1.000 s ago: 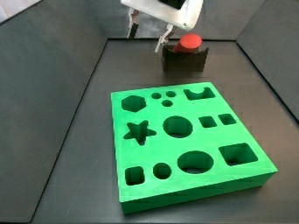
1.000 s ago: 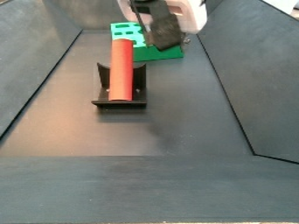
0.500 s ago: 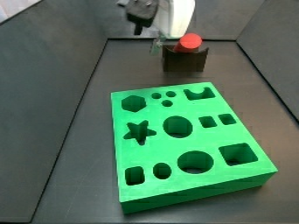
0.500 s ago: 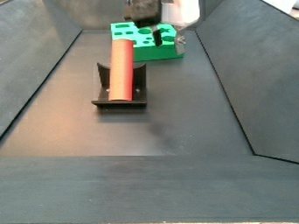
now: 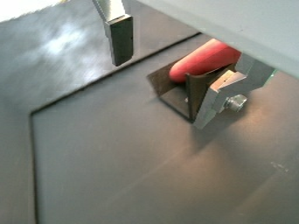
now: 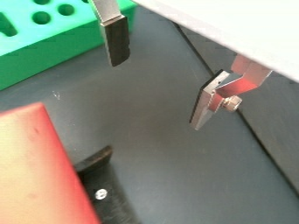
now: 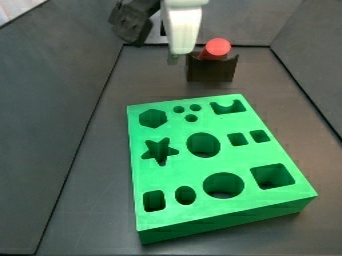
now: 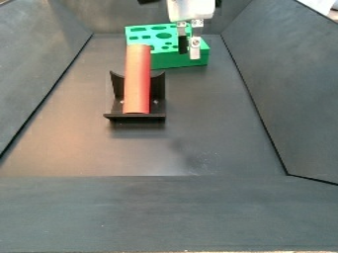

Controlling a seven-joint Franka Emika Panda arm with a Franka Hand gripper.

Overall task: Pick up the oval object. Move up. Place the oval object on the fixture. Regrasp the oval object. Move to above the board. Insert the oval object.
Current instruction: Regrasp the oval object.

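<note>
Two silver fingers (image 5: 121, 37) of my gripper (image 5: 176, 74) stood spread and empty in a wrist view, just beside the fixture (image 5: 173, 87) cradling the oval object (image 5: 204, 60). In a side view, the gripper (image 8: 192, 42) hung beyond the fixture (image 8: 136, 107), near the board (image 8: 154, 42).

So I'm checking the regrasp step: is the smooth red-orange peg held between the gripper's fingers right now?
No: the red-orange peg lies on the dark fixture, while the open gripper hangs empty beside it.
</note>
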